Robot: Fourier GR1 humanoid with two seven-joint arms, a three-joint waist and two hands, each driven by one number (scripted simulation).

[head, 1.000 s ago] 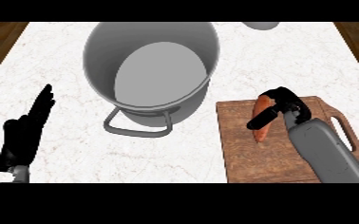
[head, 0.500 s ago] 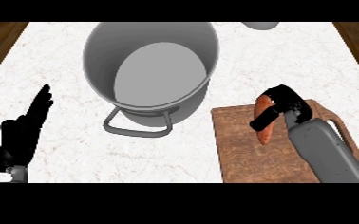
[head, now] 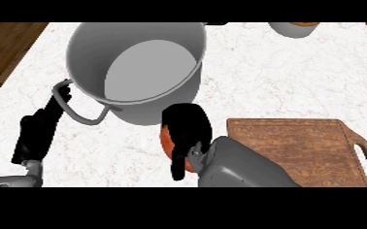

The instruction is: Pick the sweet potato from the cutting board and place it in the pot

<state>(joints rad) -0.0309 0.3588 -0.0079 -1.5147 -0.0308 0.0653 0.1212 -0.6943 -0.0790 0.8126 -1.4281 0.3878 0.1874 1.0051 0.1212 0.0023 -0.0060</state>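
Just below pot (head: 140, 73): right hand (head: 188, 136), fingers curled over sweet potato (head: 168, 143), orange peeking at hand's left edge. Load off cutting board (head: 301, 145), held beside pot wall, likely for lift over rim. Left hand (head: 43, 126) left of pot, fingers curled round handle.

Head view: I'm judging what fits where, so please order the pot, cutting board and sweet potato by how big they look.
1. Pot, largest.
2. Cutting board, smaller, though the right forearm covers its near corner.
3. Sweet potato, smallest as seen, but the right hand curls round it and hides most of it, so its full size is unsure.
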